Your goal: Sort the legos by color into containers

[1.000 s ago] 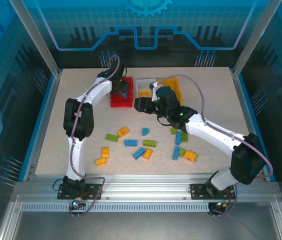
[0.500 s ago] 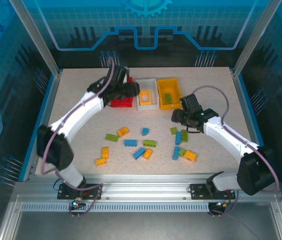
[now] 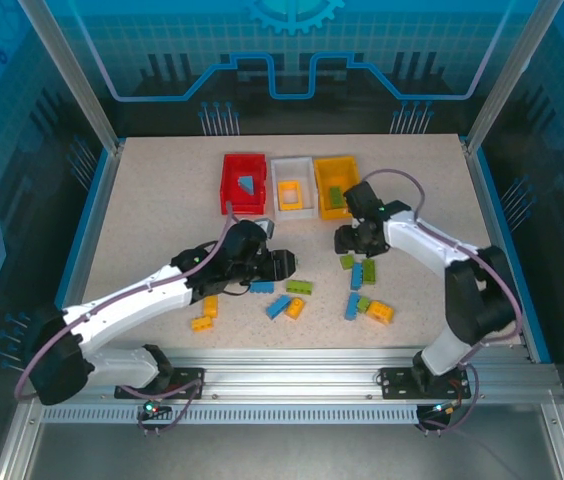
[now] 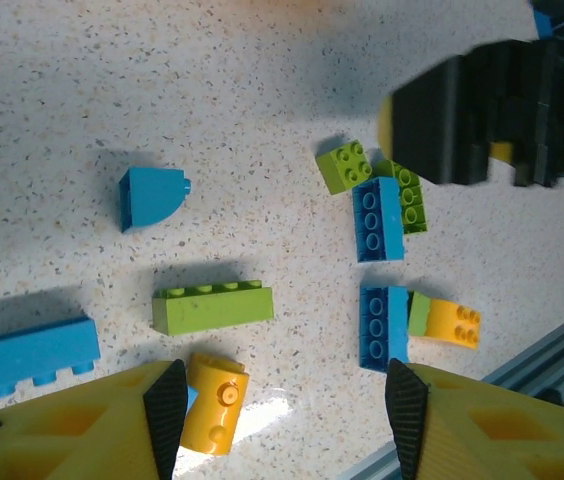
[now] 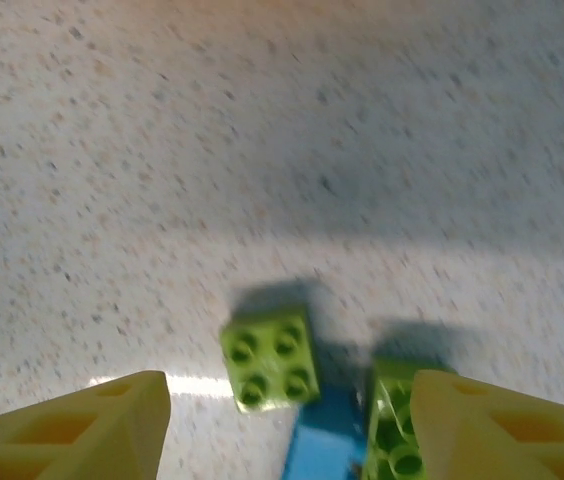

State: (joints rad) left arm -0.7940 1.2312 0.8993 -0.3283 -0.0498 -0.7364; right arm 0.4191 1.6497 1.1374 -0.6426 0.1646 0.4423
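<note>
Your left gripper (image 3: 280, 263) has quit the red bin (image 3: 227, 185), one blue brick (image 3: 247, 184) delivered inside; it hangs open, empty, over the loose legos (image 3: 299, 287); your right gripper (image 5: 290, 400), open too, hovers above a green brick (image 5: 269, 358).

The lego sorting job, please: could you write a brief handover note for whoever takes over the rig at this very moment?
Left gripper: open, empty, over the loose bricks.
Right gripper: open, empty, above a small green brick.
Bins at the far side of the table: red bin holds a blue brick, white bin a yellow-orange brick, yellow-orange bin a green brick.
Done: those three.
Left: about a dozen blue, green and yellow-orange bricks on the table.
</note>
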